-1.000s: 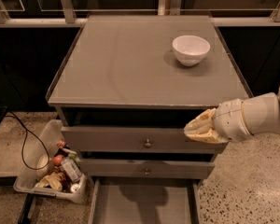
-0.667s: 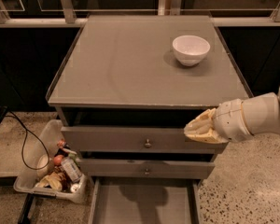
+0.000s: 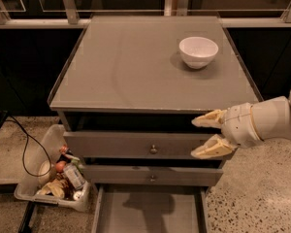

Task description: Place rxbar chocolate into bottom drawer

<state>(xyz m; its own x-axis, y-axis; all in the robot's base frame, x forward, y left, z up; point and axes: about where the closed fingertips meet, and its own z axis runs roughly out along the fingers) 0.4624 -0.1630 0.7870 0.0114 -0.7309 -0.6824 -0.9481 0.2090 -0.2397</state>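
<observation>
Dim room with a speckled stone floor point(image 3: 254, 198) and dark glass panels behind. In the middle is a grey three-drawer cabinet point(image 3: 136, 67) with a small round white bowl point(image 3: 198, 51) on its top, back right. The robot's cream two-finger gripper point(image 3: 193, 139) hangs at the cabinet's front right corner, level with the top knobbed drawer point(image 3: 126, 144). Its fingers point(image 3: 211, 119) are spread wide with nothing between them. The bottom drawer point(image 3: 179, 215), a wide shallow grey tray, is pulled out and cut off by the lower edge. There's a dark patch on its floor, could be just shadow, can't tell. I honestly can't pick out the black-wrapped rxbar chocolate. Left of the cabinet is a clear plastic bin point(image 3: 48, 140) of jumbled packets, half in shadow.
</observation>
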